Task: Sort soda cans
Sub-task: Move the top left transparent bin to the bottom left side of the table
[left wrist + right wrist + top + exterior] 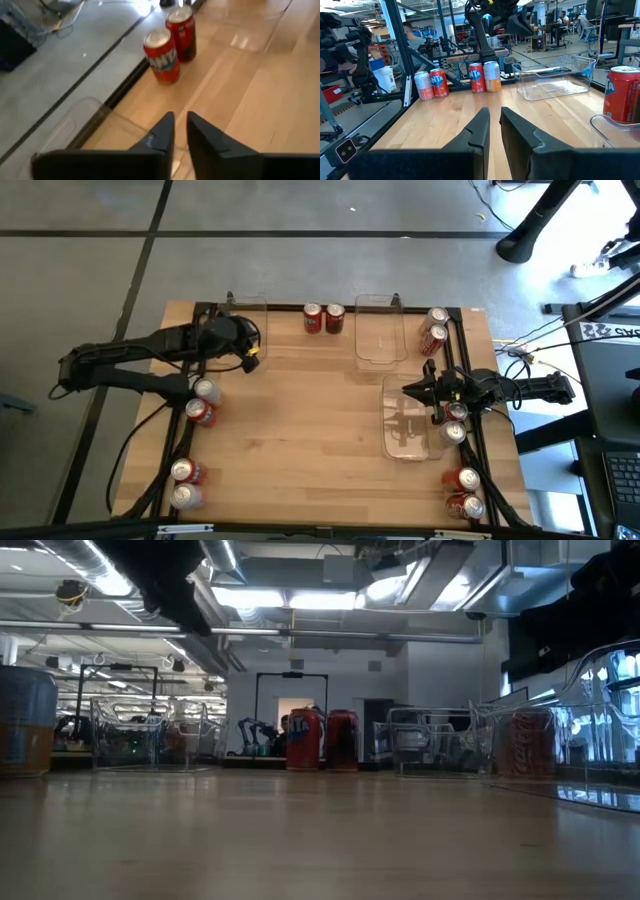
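About a dozen soda cans stand upright in pairs along the table's edges. Two red ones [324,318] are at the far edge and show close in the left wrist view [162,55]. My left gripper [250,352] [180,120] hovers shut and empty by the far-left clear tray [246,313], above that tray's rim [85,117]. My right gripper [408,390] [494,112] hovers shut and empty over the right clear tray [409,442]. It points toward the left-edge cans [484,76].
A third clear tray [379,332] sits at the far edge, right of centre. Can pairs stand at the left edge [203,401], near-left corner [185,483], far-right corner [434,327], right edge [454,422] and near-right corner [465,492]. The table's middle is bare wood [300,420].
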You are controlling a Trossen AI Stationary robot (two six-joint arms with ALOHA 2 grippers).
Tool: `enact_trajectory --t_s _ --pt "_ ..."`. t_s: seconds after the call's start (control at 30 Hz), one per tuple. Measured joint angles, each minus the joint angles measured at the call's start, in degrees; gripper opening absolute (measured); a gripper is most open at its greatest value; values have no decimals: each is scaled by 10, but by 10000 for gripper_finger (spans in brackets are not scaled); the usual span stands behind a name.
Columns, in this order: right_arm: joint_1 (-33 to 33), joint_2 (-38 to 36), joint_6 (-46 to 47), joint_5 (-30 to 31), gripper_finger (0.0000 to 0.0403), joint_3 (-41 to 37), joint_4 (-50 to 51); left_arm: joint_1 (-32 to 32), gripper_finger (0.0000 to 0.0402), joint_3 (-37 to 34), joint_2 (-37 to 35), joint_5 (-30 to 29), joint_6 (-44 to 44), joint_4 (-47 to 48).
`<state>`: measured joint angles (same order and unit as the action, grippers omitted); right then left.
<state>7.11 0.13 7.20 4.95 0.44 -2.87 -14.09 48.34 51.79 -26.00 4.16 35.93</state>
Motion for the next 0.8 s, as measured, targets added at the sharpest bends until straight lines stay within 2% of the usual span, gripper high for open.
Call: enact_trajectory --t_s 0.23,0.37,0.53,0.8 --pt "0 0 0 0 49 0 0 0 176 0 0 0 34 26" --pt "0 0 0 0 49 0 0 0 224 0 11 0 61 60" --pt "0 0 0 0 49 0 0 0 246 0 46 2 86 102" --pt "0 0 0 0 49 0 0 -1 238 -1 136 25 74 158"
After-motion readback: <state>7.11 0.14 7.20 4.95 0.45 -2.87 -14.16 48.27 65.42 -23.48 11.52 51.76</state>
